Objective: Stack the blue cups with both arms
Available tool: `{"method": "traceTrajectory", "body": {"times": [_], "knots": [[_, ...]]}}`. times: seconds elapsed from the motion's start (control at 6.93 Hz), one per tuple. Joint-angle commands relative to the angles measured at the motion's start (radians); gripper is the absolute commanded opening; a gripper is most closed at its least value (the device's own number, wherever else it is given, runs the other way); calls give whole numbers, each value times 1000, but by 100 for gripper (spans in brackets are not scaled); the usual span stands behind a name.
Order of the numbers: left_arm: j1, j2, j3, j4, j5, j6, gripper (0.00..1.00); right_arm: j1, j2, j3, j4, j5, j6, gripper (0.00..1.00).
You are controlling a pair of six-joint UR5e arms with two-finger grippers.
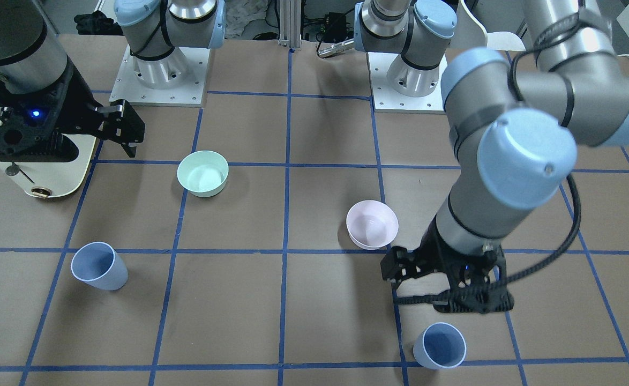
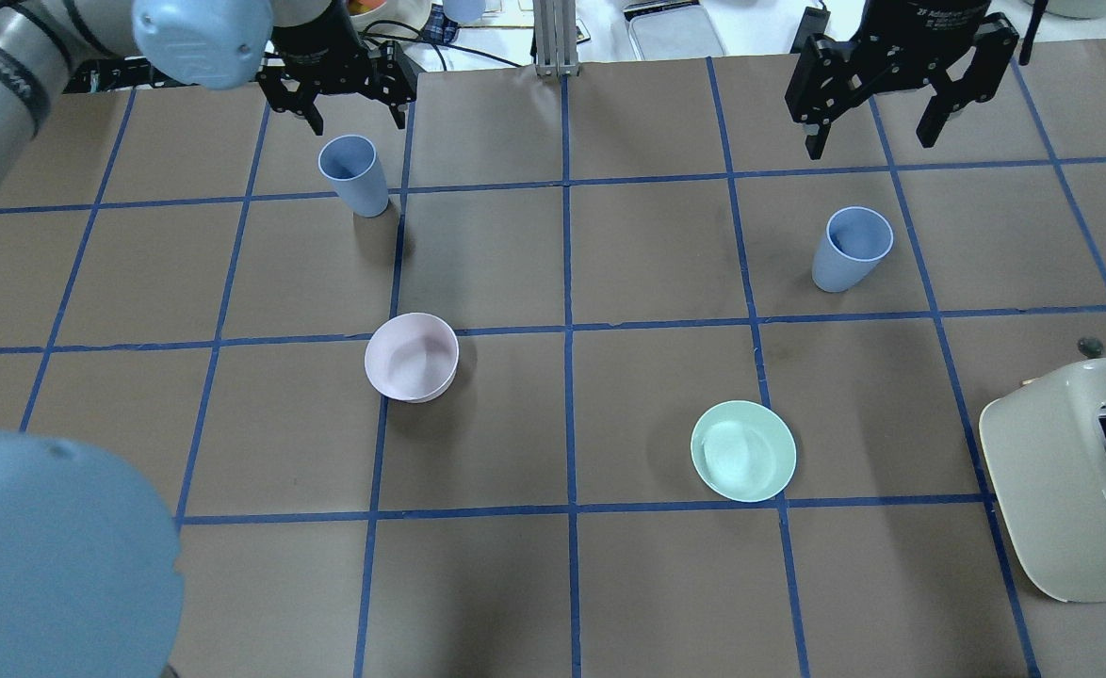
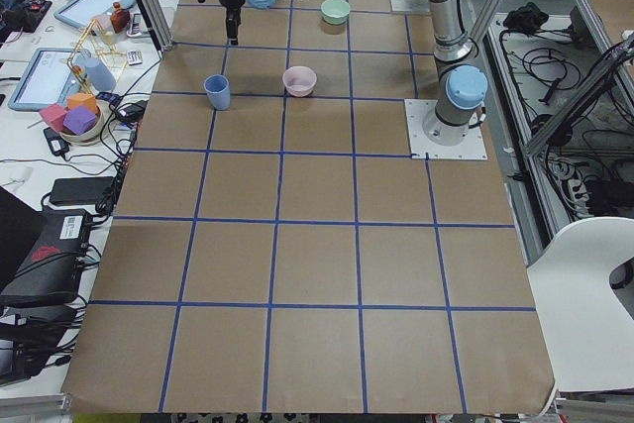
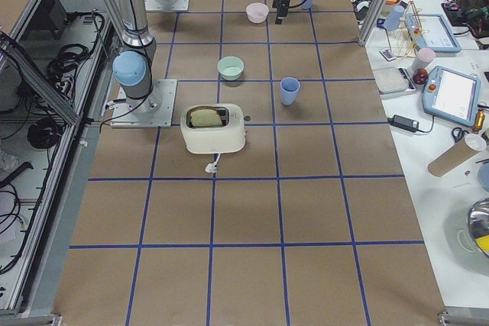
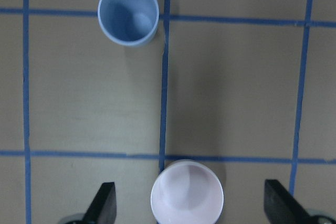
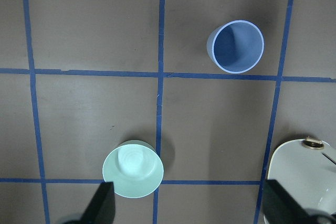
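Note:
Two blue cups stand upright and far apart on the brown table. One cup is at the far left, with my left gripper hovering just beyond it, open and empty. The left wrist view shows this cup ahead of the spread fingers. The other cup is at the far right. My right gripper hovers beyond it, open and empty. The right wrist view shows that cup ahead and to the right.
A pale pink bowl sits left of centre. A mint-green bowl sits right of centre. A cream toaster stands at the near right edge. Blue tape lines grid the table.

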Motion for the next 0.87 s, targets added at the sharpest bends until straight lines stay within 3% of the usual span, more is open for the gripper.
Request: {"method": "traceTrajectory", "body": {"times": [0.0,0.14,0.29,0.58,0.72], "knots": [[0,-167,63,79,77,32,100,-5,-1,2,-14,10,1,93],[0,-181,63,49,100,31,100,-16,-1,4,-16,42,1,92],[0,-203,63,67,100,34,69,-22,-2,8,-17,64,0,92],[0,-224,63,102,100,37,34,-17,-24,48,-75,61,0,94],[0,-227,63,108,102,37,1,-19,-25,61,-94,61,0,95]]}}
